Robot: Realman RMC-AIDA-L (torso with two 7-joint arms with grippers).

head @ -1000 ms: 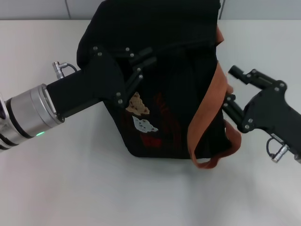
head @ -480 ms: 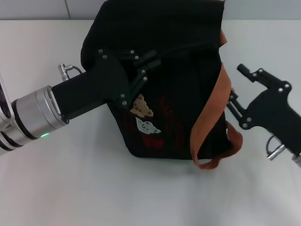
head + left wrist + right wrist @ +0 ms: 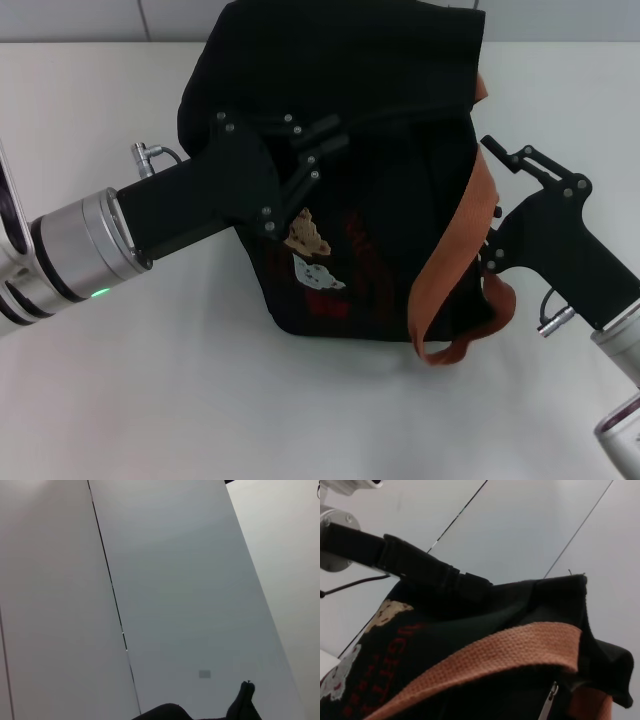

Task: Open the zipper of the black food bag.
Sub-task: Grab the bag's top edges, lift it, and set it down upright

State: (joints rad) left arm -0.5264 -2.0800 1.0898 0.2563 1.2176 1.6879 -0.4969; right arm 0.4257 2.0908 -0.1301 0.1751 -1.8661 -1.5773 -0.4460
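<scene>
The black food bag (image 3: 380, 230) stands mid-table, with bear patches (image 3: 308, 232) and red lettering on its front. An orange-brown handle (image 3: 460, 260) loops down its right side. My left gripper (image 3: 312, 140) grips the bag's upper front, black on black. The right gripper (image 3: 492, 205) is at the bag's right side beside the handle, its fingers (image 3: 508, 155) spread apart with nothing clamped. In the right wrist view, the zipper's silvery pull (image 3: 551, 692) hangs below the handle (image 3: 490, 655). The left wrist view catches only a scrap of black fabric (image 3: 242, 705).
The bag rests on a white table (image 3: 200, 400) with open surface to the front and left. A grey wall (image 3: 80, 20) runs along the back edge. My left arm's metal wrist (image 3: 80, 245) reaches in from the left.
The left arm has pushed to the right and the bag's top has shifted right with it. The right gripper has swung in closer to the bag's right side.
</scene>
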